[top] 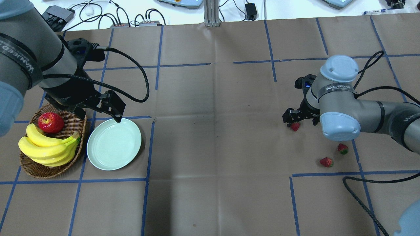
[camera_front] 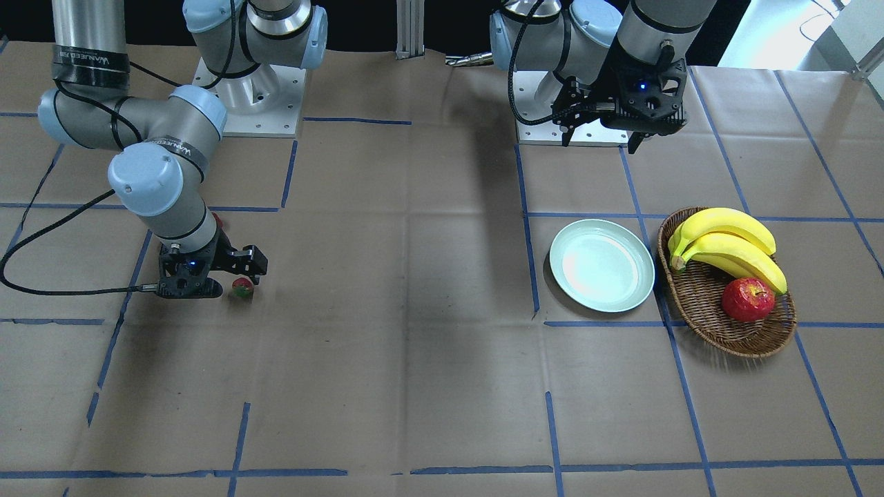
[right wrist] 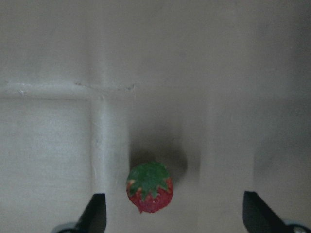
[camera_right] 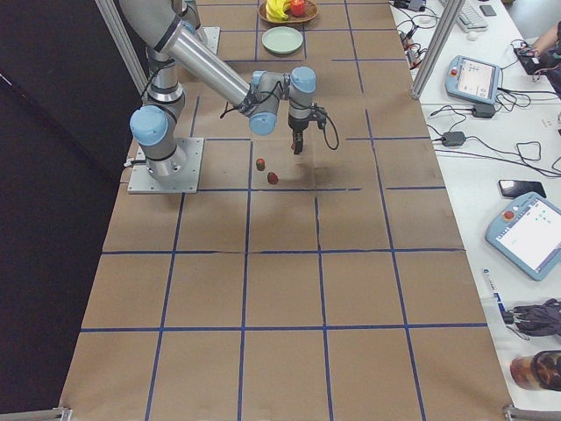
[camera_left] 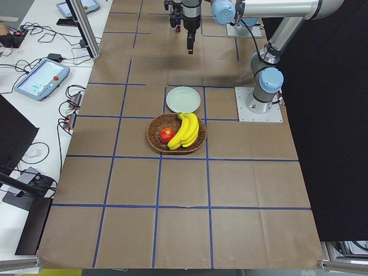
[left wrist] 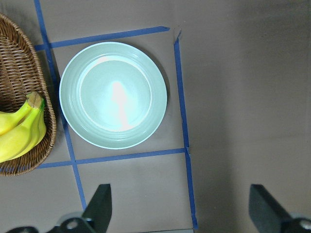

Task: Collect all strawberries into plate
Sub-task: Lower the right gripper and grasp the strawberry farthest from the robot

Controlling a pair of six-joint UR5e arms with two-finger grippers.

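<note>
Three strawberries lie on the brown paper at the right: one (top: 295, 126) right under my right gripper (top: 295, 121), two more (top: 343, 148) (top: 326, 162) nearer the robot. In the right wrist view the strawberry (right wrist: 149, 187) lies cap up between the open fingers (right wrist: 95, 211), closer to the left one, untouched. The mint-green plate (top: 114, 144) is empty at the left. My left gripper (top: 98, 113) hovers open and empty on my side of the plate. The left wrist view shows the plate (left wrist: 112, 94) below and ahead of its spread fingers (left wrist: 99, 204).
A wicker basket (top: 77, 126) with bananas (top: 46, 147) and a red apple (top: 50, 122) stands against the plate's left side. Blue tape lines cross the paper. The right arm's cable (top: 364, 196) trails over the table near the robot.
</note>
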